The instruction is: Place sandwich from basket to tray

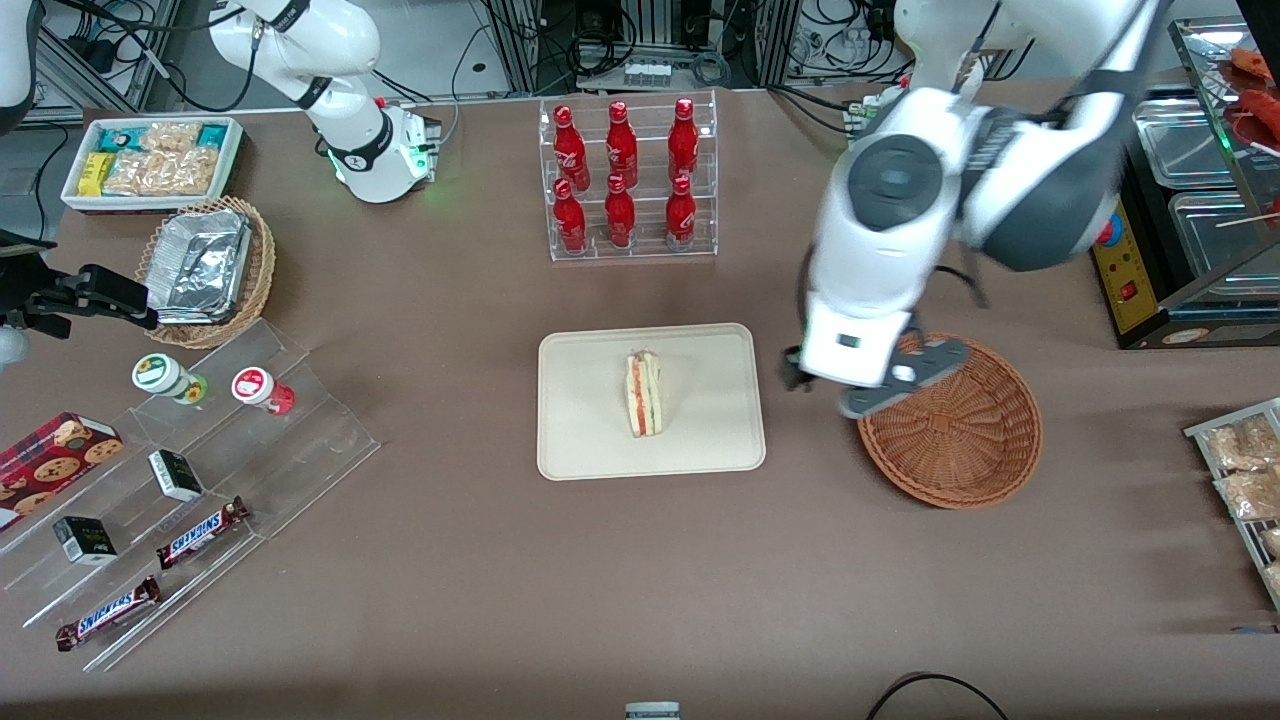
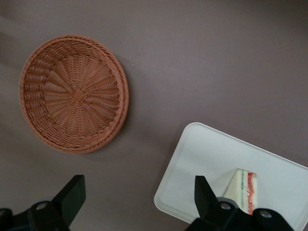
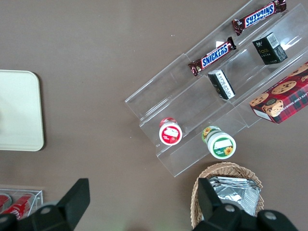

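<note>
You see a rough woven wicker basket [image 2: 74, 98] and a smooth matt plastic tray [image 2: 202, 154]. Your gripper [image 2: 137, 197], above the table between them, has matt black fingers [image 2: 72, 195] spread apart.

The gripper [image 2: 137, 199] hangs wide open, above the bare brown table [image 1: 640, 590] between basket [image 1: 955, 425] and tray [image 1: 700, 440]. Only the sandwich [image 1: 644, 393] stands on the tray. Red bottles [image 1: 622, 180] stand high in the upper middle.

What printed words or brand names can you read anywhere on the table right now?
"SNICKERS": on two brown candy bars on the clear acrylic stepped stand.
Red bottles, black cartons, red cookie box, round jar lids: print too small to read.
Triangular sandwich, cream tray, reddish-brown wicker basket, open gripper above the table: no text.
</note>
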Robot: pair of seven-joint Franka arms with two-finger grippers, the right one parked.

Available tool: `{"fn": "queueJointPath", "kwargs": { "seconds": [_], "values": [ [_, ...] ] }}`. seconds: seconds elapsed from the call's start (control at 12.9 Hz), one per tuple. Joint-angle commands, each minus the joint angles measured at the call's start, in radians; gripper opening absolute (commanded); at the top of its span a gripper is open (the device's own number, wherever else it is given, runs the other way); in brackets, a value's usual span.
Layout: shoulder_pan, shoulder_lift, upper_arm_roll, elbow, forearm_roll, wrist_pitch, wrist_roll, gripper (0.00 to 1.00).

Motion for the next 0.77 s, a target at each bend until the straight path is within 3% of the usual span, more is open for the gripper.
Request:
{"fn": "queueJointPath", "kwargs": {
  "seconds": [0.0,0.39,0.7],
  "values": [
    [0.087,-0.081,-0.006,-0.035,-0.058,-0.025,0.094,1.0],
    [0.271,-0.196,-0.004,-0.061,-0.126,-0.137,0.362,1.0],
    [0.373,-0.262,-0.003,-0.141,-0.166,-0.142,0.476,1.0]
  ]
}}
